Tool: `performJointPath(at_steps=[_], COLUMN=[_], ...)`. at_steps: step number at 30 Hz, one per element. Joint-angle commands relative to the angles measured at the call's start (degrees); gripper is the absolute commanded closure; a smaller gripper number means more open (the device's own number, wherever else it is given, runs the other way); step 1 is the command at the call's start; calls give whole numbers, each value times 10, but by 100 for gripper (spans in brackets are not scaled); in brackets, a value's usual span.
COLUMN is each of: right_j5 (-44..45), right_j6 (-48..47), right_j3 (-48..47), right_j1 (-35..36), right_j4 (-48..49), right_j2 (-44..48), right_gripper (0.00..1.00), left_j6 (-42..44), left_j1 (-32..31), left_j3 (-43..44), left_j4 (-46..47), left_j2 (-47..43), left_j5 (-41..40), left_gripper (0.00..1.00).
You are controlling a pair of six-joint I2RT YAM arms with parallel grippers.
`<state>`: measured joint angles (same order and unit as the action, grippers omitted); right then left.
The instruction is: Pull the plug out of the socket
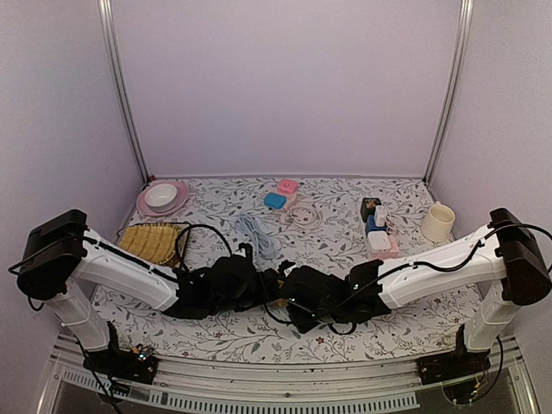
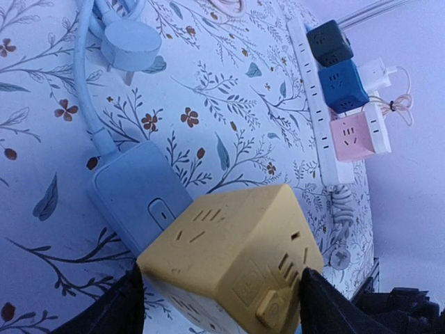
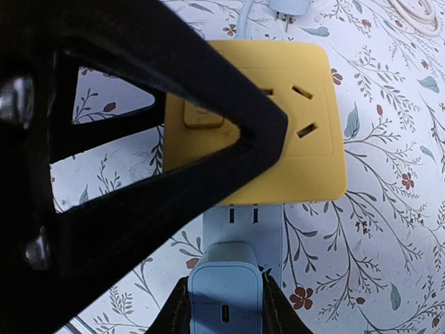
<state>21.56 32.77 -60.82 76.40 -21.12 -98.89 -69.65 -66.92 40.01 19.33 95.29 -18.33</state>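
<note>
Yellow is the cube socket point(image 2: 229, 257), and my left tool point(image 2: 222, 300) pinches it from both sides, one dark finger on each flank, low at the flowered table point(image 2: 229, 104). My right tool point(image 3: 226, 309) is pressed onto the pale blue plug point(image 3: 226, 278), with its two fingers touching the left and right faces of that block. In the right wrist view the plug sits just beside the lower edge of the cube. Between them I see a short pale strip with two small dark marks; whether these are pins or slots I cannot tell. So both grips are made, and I judge this is the first half of the work. The separation itself seems to me not yet done, or only just begun, because plug and cube are very near and in one line. What is left is to hold the cube firm with the left tool and draw the plug straight away with the right, until the two are clearly apart. The pale blue cord point(image 2: 80, 83) lies loose on the table beside them.
</note>
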Motion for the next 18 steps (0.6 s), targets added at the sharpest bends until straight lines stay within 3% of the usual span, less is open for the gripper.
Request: performJointPath(at_steps=[1, 18], right_j5=[-4, 17], right_j6=[4, -10], right_j3=[-19, -12], right_j1=[15, 14], right_j4=[-14, -15], right_j2=[56, 71], right_gripper=[80, 80], left_j6=[-12, -46], left_j1=[-10, -43], left_j3=[-19, -5], left_j4=[-106, -130], left_j2=[36, 71], left_j5=[-13, -29], left_gripper=[24, 23])
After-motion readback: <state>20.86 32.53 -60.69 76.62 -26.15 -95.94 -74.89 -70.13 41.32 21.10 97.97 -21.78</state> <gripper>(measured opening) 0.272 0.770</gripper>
